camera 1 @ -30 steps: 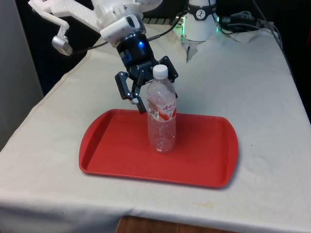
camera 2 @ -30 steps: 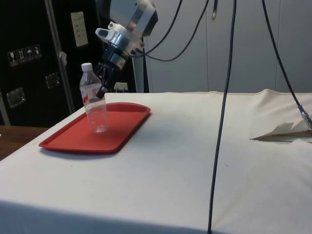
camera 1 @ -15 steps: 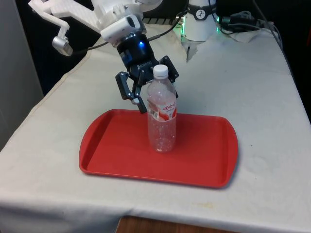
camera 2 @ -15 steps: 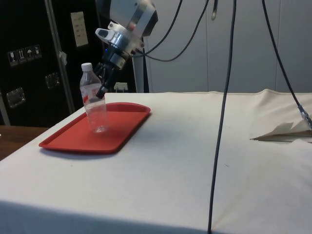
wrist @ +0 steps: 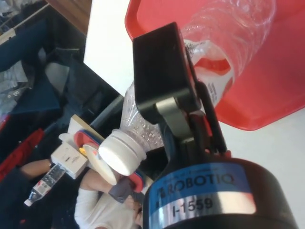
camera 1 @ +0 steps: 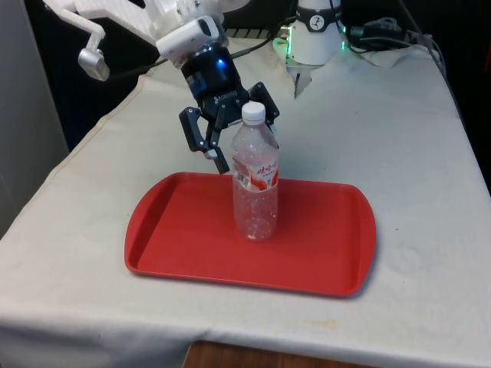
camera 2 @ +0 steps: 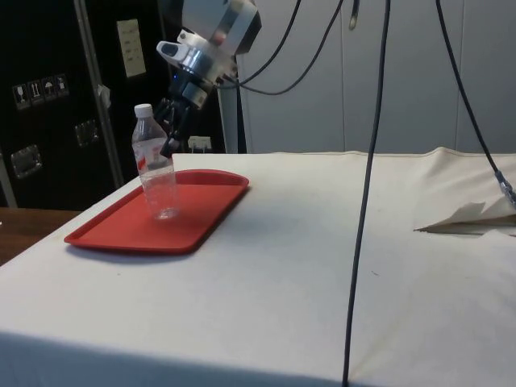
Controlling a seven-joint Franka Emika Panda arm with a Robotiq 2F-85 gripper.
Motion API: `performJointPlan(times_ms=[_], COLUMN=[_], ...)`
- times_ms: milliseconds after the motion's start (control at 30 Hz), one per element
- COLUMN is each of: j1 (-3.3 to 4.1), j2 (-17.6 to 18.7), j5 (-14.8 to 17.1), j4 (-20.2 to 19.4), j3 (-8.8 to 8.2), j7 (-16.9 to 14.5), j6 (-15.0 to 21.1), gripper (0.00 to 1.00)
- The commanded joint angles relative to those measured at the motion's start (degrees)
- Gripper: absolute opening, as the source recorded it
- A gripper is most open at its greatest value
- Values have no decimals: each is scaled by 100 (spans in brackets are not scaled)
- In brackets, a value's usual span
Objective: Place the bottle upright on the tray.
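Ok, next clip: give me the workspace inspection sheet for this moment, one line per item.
Surface: table under a white cloth, wrinkled at the edges.
Job's things: clear bottle with white cap and red label stands upright on the red tray, near the tray's middle.
Clutter: folded bit of cloth or paper on the table, far from the tray.
Grippers: gripper open, just behind the bottle's upper part, not clamping it.
Cables: dark cables hang in the side view's foreground; more lie at the table's far end.
Surroundings: dark cabinets and pale wall panels in the side view.
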Motion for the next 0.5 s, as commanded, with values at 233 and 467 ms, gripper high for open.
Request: performJointPlan(times_ms=[233,467], j1=[69,74], j2=[-63,-103], j5=[-372,-670], j4=[-23,0], j3=[-86,-97], j7=[246,430], j6=[-29,-63], gripper=[100,100])
